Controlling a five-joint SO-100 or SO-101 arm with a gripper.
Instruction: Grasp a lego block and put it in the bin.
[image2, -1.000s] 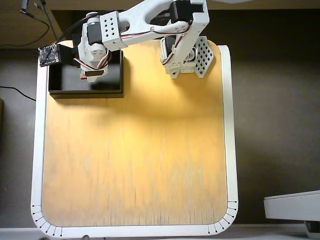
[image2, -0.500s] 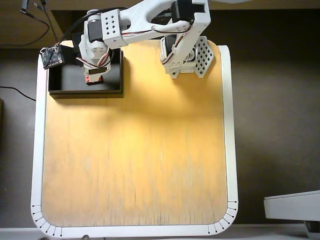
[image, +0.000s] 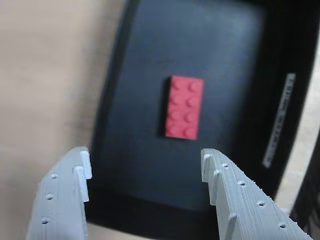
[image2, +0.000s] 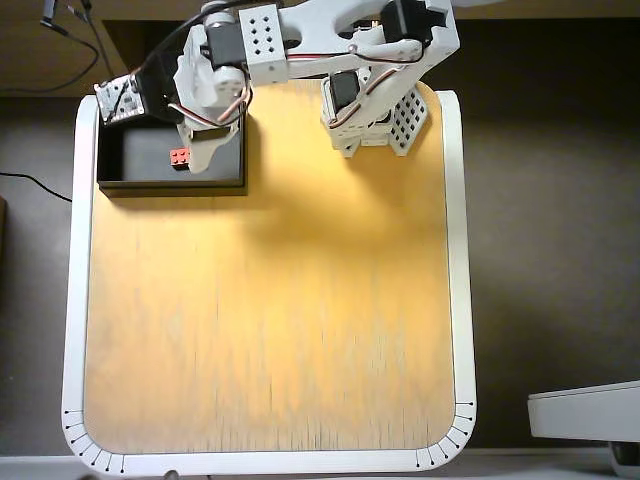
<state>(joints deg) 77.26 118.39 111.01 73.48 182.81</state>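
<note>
The red lego block (image: 184, 106) lies flat, studs up, on the dark floor of the bin (image: 230, 55), touching nothing else. In the wrist view my gripper (image: 146, 167) is open, its two grey fingers spread wide above the bin's near wall with nothing between them. In the overhead view the lego block (image2: 180, 156) sits near the middle of the black bin (image2: 130, 165) at the table's back left corner, and my gripper (image2: 203, 150) hovers just right of the block.
The bin has a white strip (image: 279, 120) on its right rim. The arm's base (image2: 375, 115) stands at the back of the wooden table (image2: 270, 320). A white object (image2: 585, 410) lies off the table at bottom right.
The gripper has let go of the lego block, which now lies on the bin floor. The arm has drawn back and up, away from the block.
</note>
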